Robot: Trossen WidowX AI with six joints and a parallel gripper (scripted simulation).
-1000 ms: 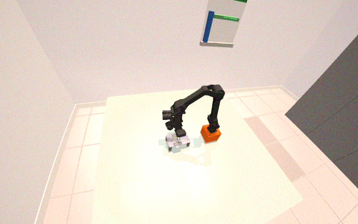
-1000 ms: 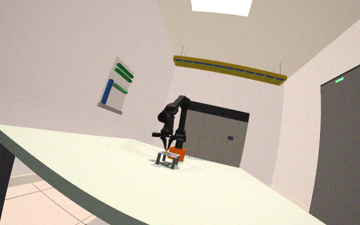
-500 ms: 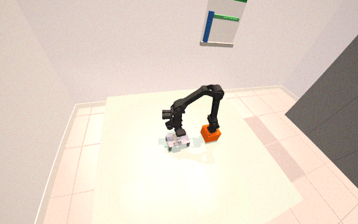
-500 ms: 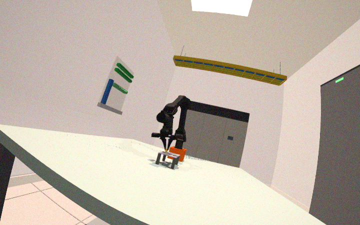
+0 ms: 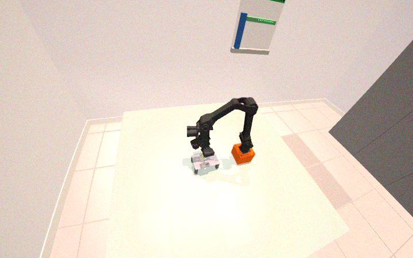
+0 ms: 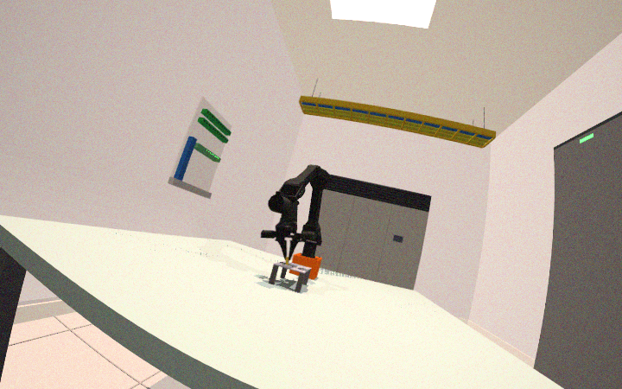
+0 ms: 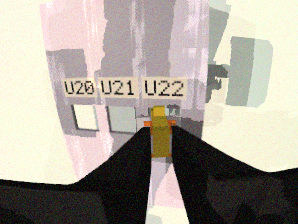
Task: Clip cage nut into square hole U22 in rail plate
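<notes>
The cage nut point(image 7: 161, 137), a yellow body with small orange parts at either side, is clamped between the two dark fingertips of the gripper point(image 5: 203, 154) point(image 6: 287, 260) point(image 7: 160, 133), at the square hole marked U22 in the rail plate point(image 5: 198, 164) point(image 6: 300, 266) point(image 7: 60, 30). In the wrist view its visible body is longest along a line from twelve to six o'clock, its brighter yellow end at twelve, toward the U22 label point(image 7: 164, 88); the orange parts project at nine and three o'clock. Whether the wings are through the hole cannot be told. The wrist view alone makes the labels legible: the U21 label point(image 7: 118, 88) and the U20 label point(image 7: 79, 88) lie at nine o'clock from U22, each above its own square opening. The exterior view shows what the wrist view does not: the plate stands raised on dark legs above the table point(image 5: 164, 197) point(image 6: 257, 321), and the fingers point down toward about six o'clock, with a small yellow patch at their tips. The top view shows the orange base block point(image 5: 242, 159) point(image 6: 316, 268) apart from the plate, at about three o'clock from it, and the arm point(image 5: 223, 110) point(image 6: 316, 197) arching between them.
</notes>
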